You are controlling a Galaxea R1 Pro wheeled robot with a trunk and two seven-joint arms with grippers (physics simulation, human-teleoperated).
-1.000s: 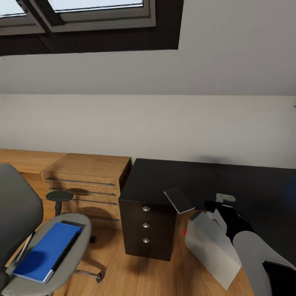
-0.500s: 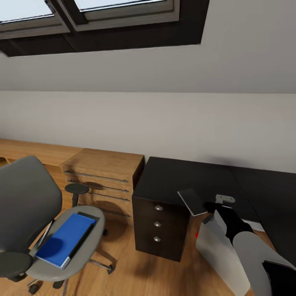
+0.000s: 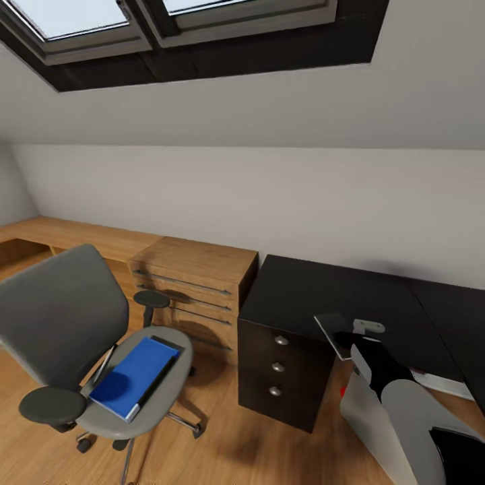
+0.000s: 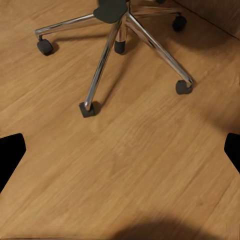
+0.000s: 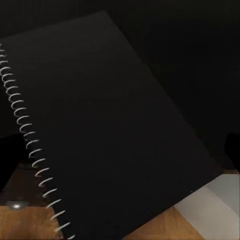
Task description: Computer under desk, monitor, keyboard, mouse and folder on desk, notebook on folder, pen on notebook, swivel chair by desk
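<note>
The swivel chair (image 3: 64,303) stands at the left with the blue folder (image 3: 135,377) flat on its seat. A thin pale bar, part of the chair's frame, runs along the folder's left side. My right gripper (image 3: 348,337) is open above the notebook (image 3: 332,329), which lies jutting over the front edge of the black desk (image 3: 316,289). The right wrist view has the notebook (image 5: 110,130) close up, black with a wire spiral. The light grey computer (image 3: 367,421) stands on the floor under my right arm. My left gripper (image 4: 120,152) hangs open above the floor near the chair's chrome base (image 4: 107,55).
A dark three-drawer unit (image 3: 283,370) holds up the desk's left end. A light-wood dresser (image 3: 195,283) sits between it and the chair, and a low wooden shelf (image 3: 67,232) runs along the wall. The ceiling slopes, with skylights (image 3: 74,17). There is wood floor (image 3: 215,444) between chair and desk.
The head camera has swung left, so the whole picture slid right and more of the chair shows. The notebook stays lying over the desk edge.
</note>
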